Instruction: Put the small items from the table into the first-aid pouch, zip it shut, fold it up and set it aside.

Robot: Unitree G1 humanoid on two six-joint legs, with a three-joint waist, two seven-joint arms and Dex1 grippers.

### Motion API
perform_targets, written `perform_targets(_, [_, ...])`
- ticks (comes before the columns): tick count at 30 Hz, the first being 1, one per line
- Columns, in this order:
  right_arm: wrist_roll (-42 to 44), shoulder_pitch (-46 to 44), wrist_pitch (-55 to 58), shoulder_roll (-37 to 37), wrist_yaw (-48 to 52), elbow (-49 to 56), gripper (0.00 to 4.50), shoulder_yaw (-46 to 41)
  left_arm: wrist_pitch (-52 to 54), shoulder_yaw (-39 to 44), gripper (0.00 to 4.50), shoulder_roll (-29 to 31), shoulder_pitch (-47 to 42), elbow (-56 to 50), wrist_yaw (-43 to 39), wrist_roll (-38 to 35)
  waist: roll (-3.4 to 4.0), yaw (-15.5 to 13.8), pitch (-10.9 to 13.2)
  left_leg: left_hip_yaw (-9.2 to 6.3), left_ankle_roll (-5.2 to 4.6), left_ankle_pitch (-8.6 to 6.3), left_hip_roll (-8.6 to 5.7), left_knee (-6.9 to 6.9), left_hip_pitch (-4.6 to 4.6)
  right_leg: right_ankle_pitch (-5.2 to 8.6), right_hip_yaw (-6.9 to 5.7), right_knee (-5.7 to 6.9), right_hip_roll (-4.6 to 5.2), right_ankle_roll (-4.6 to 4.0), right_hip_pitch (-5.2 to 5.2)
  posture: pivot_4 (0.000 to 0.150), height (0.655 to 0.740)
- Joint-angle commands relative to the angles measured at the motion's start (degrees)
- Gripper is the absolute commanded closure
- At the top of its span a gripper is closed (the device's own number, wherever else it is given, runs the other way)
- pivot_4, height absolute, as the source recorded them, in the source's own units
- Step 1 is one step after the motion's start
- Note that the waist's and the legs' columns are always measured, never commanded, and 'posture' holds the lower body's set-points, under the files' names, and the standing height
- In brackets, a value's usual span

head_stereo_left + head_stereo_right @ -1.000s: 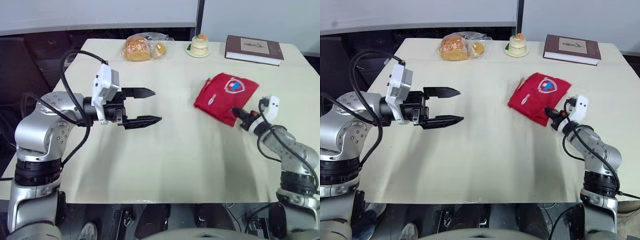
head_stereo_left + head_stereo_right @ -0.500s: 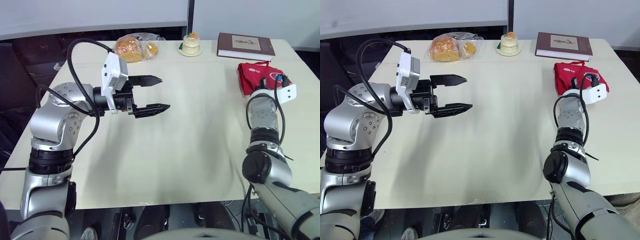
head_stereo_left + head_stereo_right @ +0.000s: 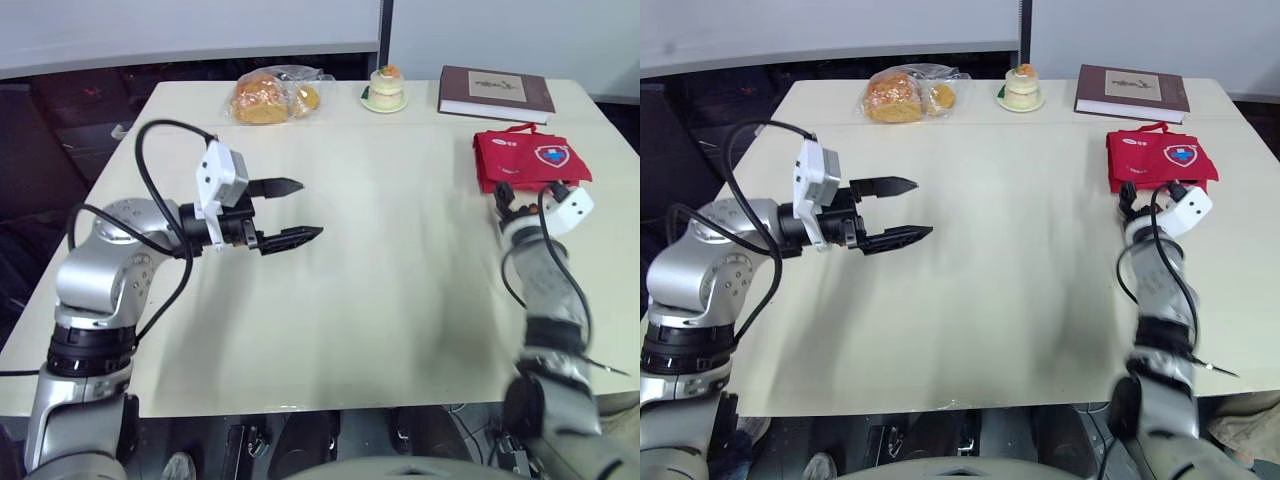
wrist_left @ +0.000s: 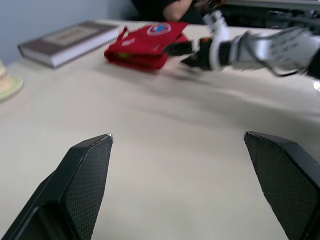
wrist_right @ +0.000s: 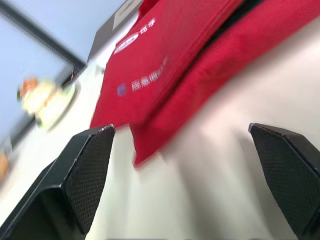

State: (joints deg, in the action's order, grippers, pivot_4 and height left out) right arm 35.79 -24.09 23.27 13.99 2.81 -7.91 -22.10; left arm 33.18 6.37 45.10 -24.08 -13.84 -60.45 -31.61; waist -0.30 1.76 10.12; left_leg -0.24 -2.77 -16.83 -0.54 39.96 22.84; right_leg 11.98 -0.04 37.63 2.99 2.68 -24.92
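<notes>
Red fabric pouch (image 3: pixel 527 160), folded flat, rectangular.

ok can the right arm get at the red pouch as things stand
Probably yes: the right gripper sits just short of the red pouch with its fingers open, and nothing lies between them.

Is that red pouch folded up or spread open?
Folded: the red pouch lies in stacked layers, one flap over another.

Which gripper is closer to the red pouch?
The right gripper, open just in front of the red pouch; the left gripper is open over mid-table, well away from it.
</notes>
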Motion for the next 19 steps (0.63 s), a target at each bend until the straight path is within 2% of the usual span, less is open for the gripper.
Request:
perform_targets(1, [-3.10, 13.06, -0.17, 11.25, 18.70, 18.23, 0.14, 8.26, -3.23, 1.54, 0.00, -0.07, 4.37, -0.45, 2.31, 2.29, 0.02, -0.16, 0.01, 0.01, -0.01, -0.01, 0.00, 0.00, 0.00, 0.00, -0.03, 0.01, -0.02, 0.00, -0.01, 0.150, 0.7289])
perform_targets(5, [-3.01, 26.65, -7.45, 18.12, 32.15, 26.07, 0.14, 6.26, -5.47, 2.12, 0.00, -0.63, 10.97, -0.07, 3.66, 3.82, -0.03, -0.11, 0.01, 0.03, -0.03, -0.02, 0.12, 0.00, -0.12, 0.01, -0.07, -0.02, -0.16, 0.01, 0.05, 0.150, 0.7289])
perform_targets(11, [-2.22, 38.80, -14.16, 25.40, 46.57, 27.06, 0.14, -2.14, -8.83, 3.71, 0.00, -1.51, 22.56, -2.18, 5.00, 4.69, -0.01, -0.73, 0.00, 0.12, -0.02, -0.02, 0.17, 0.02, -0.20, 0.01, 0.00, -0.08, -0.17, 0.02, 0.11, 0.150, 0.7289])
perform_targets(19, [2.55, 48.03, -16.96, 26.69, 59.19, 24.15, 0.14, -11.71, -13.61, 6.73, 0.00, -2.83, 32.42, -5.98, 7.64, 6.11, -0.07, -2.15, -0.02, 0.02, -0.01, -0.03, 0.20, 0.05, -0.19, 0.15, -0.07, -0.21, 0.14, -0.22, 0.21, 0.150, 0.7289])
